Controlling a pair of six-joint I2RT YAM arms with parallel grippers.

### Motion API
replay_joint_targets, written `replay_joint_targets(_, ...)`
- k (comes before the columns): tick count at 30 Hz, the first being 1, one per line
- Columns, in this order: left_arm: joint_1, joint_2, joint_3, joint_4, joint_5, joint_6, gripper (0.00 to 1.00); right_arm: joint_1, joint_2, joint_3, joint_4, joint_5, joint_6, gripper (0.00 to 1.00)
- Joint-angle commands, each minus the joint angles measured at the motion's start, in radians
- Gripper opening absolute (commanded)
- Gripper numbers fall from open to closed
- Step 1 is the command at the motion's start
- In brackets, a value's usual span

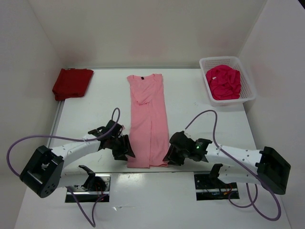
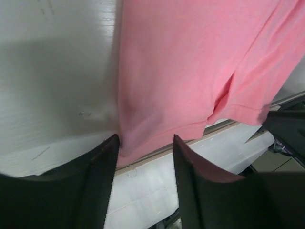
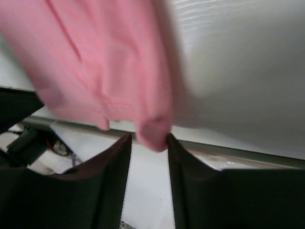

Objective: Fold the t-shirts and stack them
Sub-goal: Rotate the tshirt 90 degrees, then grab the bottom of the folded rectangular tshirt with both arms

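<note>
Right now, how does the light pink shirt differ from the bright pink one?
The light pink shirt lies long and flat on the table; the bright pink shirt is crumpled in the white basket. The light pink shirt is pale; the bright pink shirt is vivid magenta. Both are cloth.

A robot lab booth: plain white walls (image 1: 143, 28) enclose a white table (image 1: 200, 119).

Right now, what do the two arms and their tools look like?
The left arm and right arm are white links with black joints and boxy black bases. A purple cable loops along each. The left tool and right tool are black, with two broad dark fingers. A green light glows on the right arm.
</note>
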State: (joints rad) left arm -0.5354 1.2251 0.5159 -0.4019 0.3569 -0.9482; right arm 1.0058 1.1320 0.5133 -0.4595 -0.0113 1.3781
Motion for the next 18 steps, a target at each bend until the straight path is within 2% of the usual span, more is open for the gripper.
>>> replay_joint_targets(1, 0.002, -0.013, -0.013, -0.038, 0.01, 0.019, 0.58, 0.013, -0.09, -0.039, 0.016, 0.025, 0.042, 0.44)
replay_joint_targets(2, 0.002, -0.013, -0.013, -0.047, 0.01, 0.009, 0.59, 0.013, -0.09, -0.067, 0.039, 0.007, 0.042, 0.5)
replay_joint_targets(7, 0.002, -0.004, -0.033, -0.048, 0.019, 0.0, 0.58, 0.013, 0.018, -0.055, 0.093, -0.026, -0.016, 0.5)
replay_joint_targets(10, 0.002, -0.004, -0.056, -0.038, 0.028, 0.0, 0.57, 0.013, 0.023, -0.055, 0.075, 0.005, -0.027, 0.5)
replay_joint_targets(16, 0.002, -0.004, -0.077, -0.006, 0.037, -0.018, 0.43, 0.002, -0.083, -0.145, 0.096, 0.027, 0.032, 0.5)
replay_joint_targets(18, 0.002, -0.004, -0.077, 0.003, 0.048, -0.018, 0.4, 0.002, -0.058, -0.145, 0.136, 0.014, 0.021, 0.45)
